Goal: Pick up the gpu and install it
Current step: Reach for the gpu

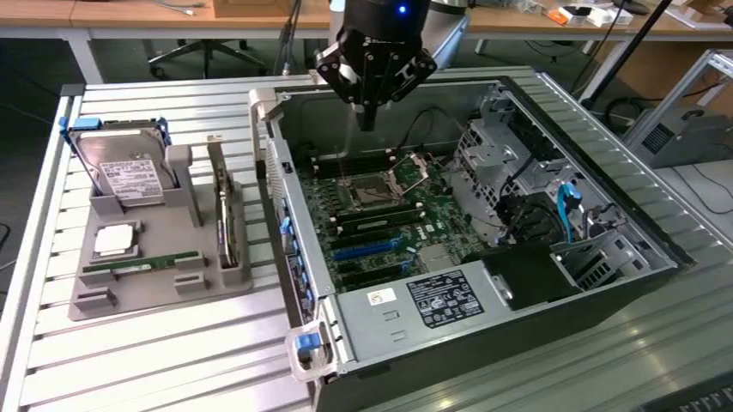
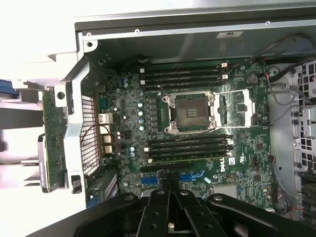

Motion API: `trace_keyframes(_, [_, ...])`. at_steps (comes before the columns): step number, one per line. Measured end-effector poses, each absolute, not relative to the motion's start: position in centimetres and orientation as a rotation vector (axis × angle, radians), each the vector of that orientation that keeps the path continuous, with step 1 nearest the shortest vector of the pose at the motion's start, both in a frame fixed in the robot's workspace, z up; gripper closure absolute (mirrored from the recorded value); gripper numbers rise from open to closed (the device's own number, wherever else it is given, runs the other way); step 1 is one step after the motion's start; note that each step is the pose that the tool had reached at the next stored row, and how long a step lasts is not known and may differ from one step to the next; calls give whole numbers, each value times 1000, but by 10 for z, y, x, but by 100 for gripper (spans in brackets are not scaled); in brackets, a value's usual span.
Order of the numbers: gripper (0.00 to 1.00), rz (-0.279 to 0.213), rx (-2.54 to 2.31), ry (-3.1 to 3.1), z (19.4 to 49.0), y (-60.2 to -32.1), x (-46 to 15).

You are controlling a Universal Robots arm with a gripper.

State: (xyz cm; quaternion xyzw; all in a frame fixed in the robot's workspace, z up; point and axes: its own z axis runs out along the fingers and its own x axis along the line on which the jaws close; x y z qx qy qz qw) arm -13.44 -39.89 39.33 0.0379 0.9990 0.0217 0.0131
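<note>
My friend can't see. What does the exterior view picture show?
A black robot gripper, shut and empty, hangs above an open computer case. On the exterior view's left, the gpu stands on edge in a gray holder beside a hard drive.

Below the fingers [image 1: 366, 116], the circuit board [image 2: 197, 163] is looking matt; the case [image 2: 187, 42] around it is showing dull grey metal; the tray [image 1: 160, 287] well apart from them is looking matt plastic.

On the grey tray [image 1: 160, 296] are counted one hard drive [image 1: 126, 176], one gpu [image 1: 228, 225], one memory stick [image 1: 143, 264] and one silver chip [image 1: 116, 240]. One open computer [image 1: 516, 343] is seen.
</note>
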Motion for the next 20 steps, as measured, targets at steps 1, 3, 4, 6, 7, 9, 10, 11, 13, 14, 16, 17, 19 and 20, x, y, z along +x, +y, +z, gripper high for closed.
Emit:
trace_keyframes(1, [89, 68, 118, 3112, 393, -399, -135])
trace_keyframes(3, [89, 68, 118, 3113, 393, -399, -137])
trace_keyframes(4, [89, 68, 118, 3112, 393, -399, -139])
trace_keyframes(6, [89, 68, 118, 3112, 393, -399, -141])
trace_keyframes(7, [89, 68, 118, 3113, 393, -399, -141])
trace_keyframes(9, [89, 68, 118, 3113, 393, -399, -142])
trace_keyframes(10, [89, 68, 118, 3112, 393, -399, -143])
trace_keyframes(11, [89, 68, 118, 3112, 393, -399, -144])
trace_keyframes(13, [89, 68, 118, 3112, 393, -399, -146])
trace_keyframes(14, [89, 68, 118, 3112, 393, -399, -147])
trace_keyframes(16, [89, 68, 118, 3112, 393, -399, -148])
trace_keyframes(17, [89, 68, 118, 3112, 393, -399, -149])
trace_keyframes(19, [89, 68, 118, 3113, 393, -399, -150])
trace_keyframes(20, [89, 68, 118, 3112, 393, -399, -151])
